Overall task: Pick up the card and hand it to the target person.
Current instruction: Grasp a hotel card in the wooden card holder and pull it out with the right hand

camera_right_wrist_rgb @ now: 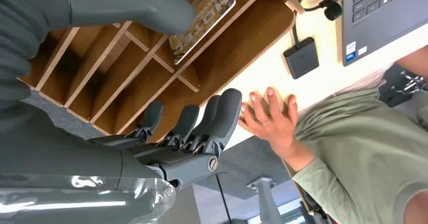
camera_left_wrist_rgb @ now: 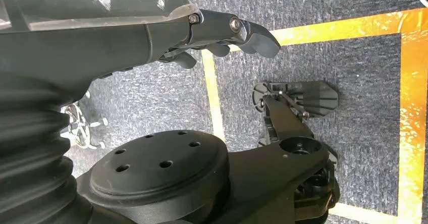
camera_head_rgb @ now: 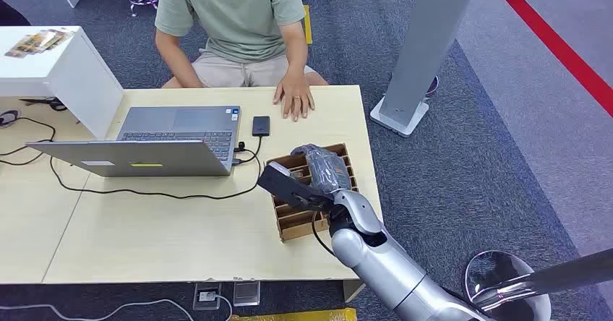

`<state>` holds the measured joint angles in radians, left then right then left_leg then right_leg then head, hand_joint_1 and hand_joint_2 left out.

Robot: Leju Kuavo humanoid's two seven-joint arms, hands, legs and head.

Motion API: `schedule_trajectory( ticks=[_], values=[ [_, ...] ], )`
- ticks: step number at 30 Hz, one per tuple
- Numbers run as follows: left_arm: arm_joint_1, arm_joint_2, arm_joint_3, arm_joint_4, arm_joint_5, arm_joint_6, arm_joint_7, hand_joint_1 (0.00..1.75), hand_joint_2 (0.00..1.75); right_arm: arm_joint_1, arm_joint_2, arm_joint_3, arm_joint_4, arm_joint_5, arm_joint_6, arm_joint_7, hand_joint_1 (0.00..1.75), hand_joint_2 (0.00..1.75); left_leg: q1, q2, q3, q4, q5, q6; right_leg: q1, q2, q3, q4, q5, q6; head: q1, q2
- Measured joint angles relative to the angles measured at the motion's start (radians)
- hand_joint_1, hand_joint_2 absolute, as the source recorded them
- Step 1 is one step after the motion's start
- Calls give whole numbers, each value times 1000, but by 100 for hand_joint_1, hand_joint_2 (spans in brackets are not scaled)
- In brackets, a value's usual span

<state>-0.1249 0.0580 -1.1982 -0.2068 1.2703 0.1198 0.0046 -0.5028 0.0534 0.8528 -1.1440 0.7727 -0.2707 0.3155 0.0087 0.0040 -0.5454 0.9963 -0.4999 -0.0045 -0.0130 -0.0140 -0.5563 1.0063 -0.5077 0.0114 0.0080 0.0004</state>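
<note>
The card (camera_right_wrist_rgb: 202, 22), printed in gold and brown, stands in a slot of the wooden divider box (camera_right_wrist_rgb: 242, 37). That box (camera_head_rgb: 289, 223) sits near the table's right edge. My right hand (camera_head_rgb: 322, 170) hovers over it with nothing in its grasp. In the right wrist view the thick thumb (camera_right_wrist_rgb: 126, 2) ends just beside the card, and the dark fingers (camera_right_wrist_rgb: 202, 123) are spread well apart from it past the box's rim. The person in a green shirt (camera_head_rgb: 231, 10) sits across the table, one hand (camera_head_rgb: 294, 97) flat on it. My left hand (camera_left_wrist_rgb: 227, 32) hangs over the floor, holding nothing.
An open laptop (camera_head_rgb: 173, 129) with a trailing black cable stands left of the box. A small black device (camera_head_rgb: 261, 126) lies between the laptop and the person's hand. A white cabinet (camera_head_rgb: 65, 68) is at far left, a grey stand (camera_head_rgb: 419, 53) and a chrome barrier post at right.
</note>
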Motion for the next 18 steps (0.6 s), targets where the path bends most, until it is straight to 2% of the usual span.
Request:
schedule_trajectory(
  ticks=[6, 14, 18],
  values=[
    [0, 0, 0, 0, 0, 1, 0, 0, 175, 3, 0, 0, 12, 1, 3, 0, 94, 175, 0, 0, 0, 0, 0, 0, 0, 0, 0, 0, 0, 0, -1, 0],
    [1, 0, 0, 0, 0, 2, 0, 0, 175, 4, 2, 1, 26, 1, 8, 0, 90, 175, 0, 0, 0, 0, 0, 0, 0, 0, 0, 0, 0, 0, 0, 0],
    [2, 0, 0, 0, 0, 3, 0, 0, 175, 5, 2, 1, 33, 1, 8, 0, 126, 175, 0, 0, 0, 0, 0, 0, 0, 0, 0, 0, 0, 0, 0, 0]
  ],
)
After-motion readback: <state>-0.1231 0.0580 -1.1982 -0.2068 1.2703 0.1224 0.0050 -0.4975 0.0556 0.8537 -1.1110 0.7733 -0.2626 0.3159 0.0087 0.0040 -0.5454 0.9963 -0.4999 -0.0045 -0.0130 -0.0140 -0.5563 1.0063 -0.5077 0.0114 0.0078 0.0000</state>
